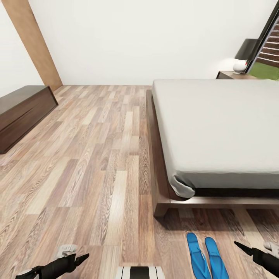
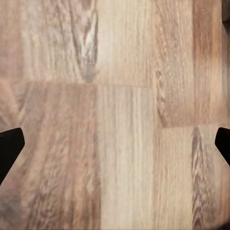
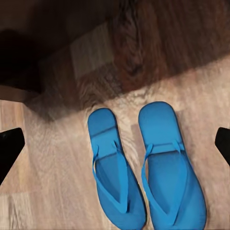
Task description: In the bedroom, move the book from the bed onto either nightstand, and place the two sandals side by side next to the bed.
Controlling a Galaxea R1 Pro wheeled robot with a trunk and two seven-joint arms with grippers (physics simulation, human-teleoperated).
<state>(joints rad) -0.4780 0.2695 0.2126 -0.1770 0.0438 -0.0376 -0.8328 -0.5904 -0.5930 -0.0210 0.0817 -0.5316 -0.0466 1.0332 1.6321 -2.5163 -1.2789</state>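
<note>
Here's the bed [image 1: 217, 128], its pale mattress bare, dark frame edge running along the near side and down to the corner leg. Just off that near edge, on the floor [image 1: 89, 162], lie the two sandals [image 1: 207, 257], bright blue, side by side and nearly touching, heels toward the bed. From the right wrist, the sandals [image 3: 143, 167] sit just clear of the frame's shadow. The right gripper [image 3: 115, 143] hangs above them, jaws spread wide, nothing held. The left gripper [image 2: 115, 143] is spread wide too, over bare planks, well away from the bed. Left of the bed, open floor runs to a low dark cabinet [image 1: 23, 112] by the wall. A nightstand [image 1: 232, 74] sits beyond the bed's far corner. No book to be seen on the mattress.
</note>
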